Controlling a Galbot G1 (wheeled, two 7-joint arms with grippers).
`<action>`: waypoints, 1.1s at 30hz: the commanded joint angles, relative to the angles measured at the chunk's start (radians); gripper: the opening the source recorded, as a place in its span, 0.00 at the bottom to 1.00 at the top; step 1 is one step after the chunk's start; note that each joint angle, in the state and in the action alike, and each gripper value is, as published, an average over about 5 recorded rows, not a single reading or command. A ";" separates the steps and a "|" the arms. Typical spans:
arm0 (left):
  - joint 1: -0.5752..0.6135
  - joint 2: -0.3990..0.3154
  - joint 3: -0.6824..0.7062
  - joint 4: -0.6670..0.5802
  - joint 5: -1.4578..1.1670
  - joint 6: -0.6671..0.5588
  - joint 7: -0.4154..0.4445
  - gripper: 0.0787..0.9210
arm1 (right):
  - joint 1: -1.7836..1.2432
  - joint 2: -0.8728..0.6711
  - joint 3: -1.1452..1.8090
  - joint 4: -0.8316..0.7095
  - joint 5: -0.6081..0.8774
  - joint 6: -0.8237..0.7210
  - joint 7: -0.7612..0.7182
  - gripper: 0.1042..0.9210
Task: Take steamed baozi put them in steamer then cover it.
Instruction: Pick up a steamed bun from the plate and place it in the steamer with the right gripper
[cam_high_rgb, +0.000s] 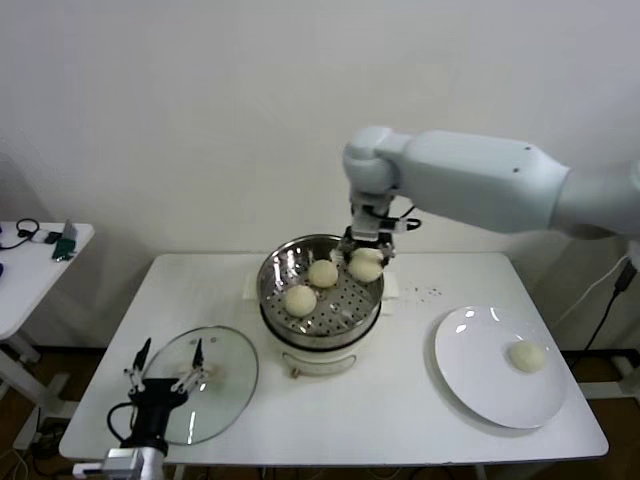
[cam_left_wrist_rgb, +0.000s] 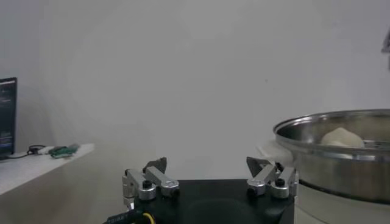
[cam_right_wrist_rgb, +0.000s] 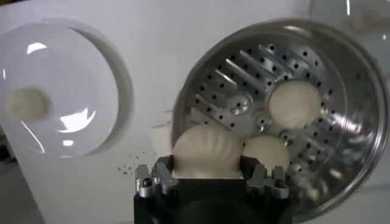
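Stainless steamer (cam_high_rgb: 322, 322), frame centre, holds three baozi (cam_high_rgb: 301, 299); right gripper (cam_high_rgb: 366, 262) clasps one. White plate (cam_high_rgb: 470, 385), lower right, carries another. Left gripper (cam_high_rgb: 167, 366) spread above glass cover (cam_high_rgb: 225, 385), lower left.

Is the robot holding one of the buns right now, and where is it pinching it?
The right gripper has a baozi between its fingers, by the bun's two sides, over the steamer. Whether it grips or lets go cannot be told. The left gripper holds nothing.

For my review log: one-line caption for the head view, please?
Right pincer places a third baozi into the steamer; one remains on the plate, lid aside.
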 joint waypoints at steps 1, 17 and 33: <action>0.006 0.010 -0.011 -0.001 -0.011 0.001 0.000 0.88 | -0.143 0.150 0.019 0.000 -0.155 0.083 -0.005 0.73; 0.005 0.011 -0.012 0.016 -0.017 -0.002 0.000 0.88 | -0.183 0.146 0.010 0.012 -0.166 0.086 -0.008 0.74; 0.003 0.010 -0.010 0.017 -0.015 -0.003 0.000 0.88 | -0.122 0.090 0.070 0.010 -0.144 0.066 -0.021 0.88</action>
